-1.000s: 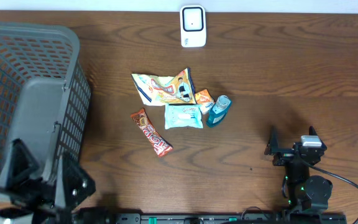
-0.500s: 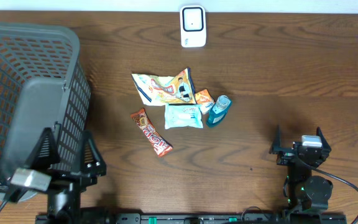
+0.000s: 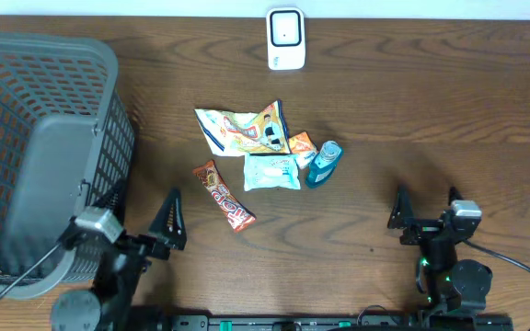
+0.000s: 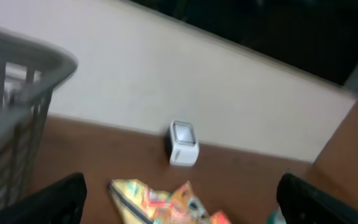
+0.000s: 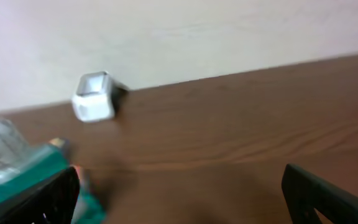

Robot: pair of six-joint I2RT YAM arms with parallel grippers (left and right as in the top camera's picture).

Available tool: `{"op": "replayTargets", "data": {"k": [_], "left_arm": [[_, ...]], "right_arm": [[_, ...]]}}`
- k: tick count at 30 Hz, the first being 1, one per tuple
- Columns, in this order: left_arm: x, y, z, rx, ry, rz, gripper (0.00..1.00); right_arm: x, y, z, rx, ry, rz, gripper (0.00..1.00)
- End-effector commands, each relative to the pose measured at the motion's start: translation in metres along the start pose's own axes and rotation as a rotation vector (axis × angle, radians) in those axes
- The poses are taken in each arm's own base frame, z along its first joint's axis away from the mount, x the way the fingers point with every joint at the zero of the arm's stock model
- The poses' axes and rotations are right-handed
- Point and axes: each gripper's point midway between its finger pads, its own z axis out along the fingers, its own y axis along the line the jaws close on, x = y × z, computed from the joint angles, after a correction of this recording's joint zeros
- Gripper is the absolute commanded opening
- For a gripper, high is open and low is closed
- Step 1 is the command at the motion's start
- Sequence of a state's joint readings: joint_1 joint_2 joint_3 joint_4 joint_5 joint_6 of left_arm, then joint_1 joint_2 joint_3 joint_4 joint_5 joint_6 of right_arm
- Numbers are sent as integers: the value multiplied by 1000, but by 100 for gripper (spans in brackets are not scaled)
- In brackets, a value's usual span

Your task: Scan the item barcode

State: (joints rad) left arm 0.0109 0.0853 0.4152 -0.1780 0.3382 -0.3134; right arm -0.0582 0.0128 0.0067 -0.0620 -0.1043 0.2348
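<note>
Five small packaged items lie bunched near the middle of the counter (image 3: 449,110). A white scanner (image 3: 285,39) stands upright at the middle of the far edge, well apart from the bunch. A tall grey mesh basket (image 3: 44,156) fills the left edge, and its wall rises just beside the left pincer (image 3: 144,213) near the near edge. The right pincer (image 3: 426,210) sits towards the near right corner. The bunch lies between both pincers and the scanner.

Compared with a second ago, the left arm has swung out from the near left corner, where it overlapped the basket, to a spot right of the basket wall. The right pincer has barely shifted, and the items have not moved. Both pincers are spread wide and pinch nothing, and both wrist views are blurred.

The items are:
- a crinkled yellow and orange snack bag (image 3: 242,129), farthest back
- a small orange packet (image 3: 302,143), touching the bag's right end
- a pale blue packet (image 3: 271,172), lying flat just in front
- a teal bottle (image 3: 323,164), on its side at the right of the bunch
- a red-brown bar (image 3: 223,195), lying slantwise at the near left, slightly apart from the rest

No barcode can be made out on any of them.
</note>
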Motion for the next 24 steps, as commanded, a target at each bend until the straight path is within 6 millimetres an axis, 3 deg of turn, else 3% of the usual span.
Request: {"op": "replayTargets", "data": {"k": [1, 10, 17, 24], "left_arm": [[19, 11, 10, -32, 73, 2, 98], [67, 32, 22, -69, 214, -15, 98], [91, 59, 15, -202, 282, -30, 98], [100, 60, 13, -203, 321, -3, 98]], "right_arm": [[5, 29, -2, -159, 50, 258, 99], [7, 43, -5, -239, 90, 364, 99], [8, 47, -6, -263, 94, 310, 99], [12, 50, -7, -280, 109, 267, 99]]}}
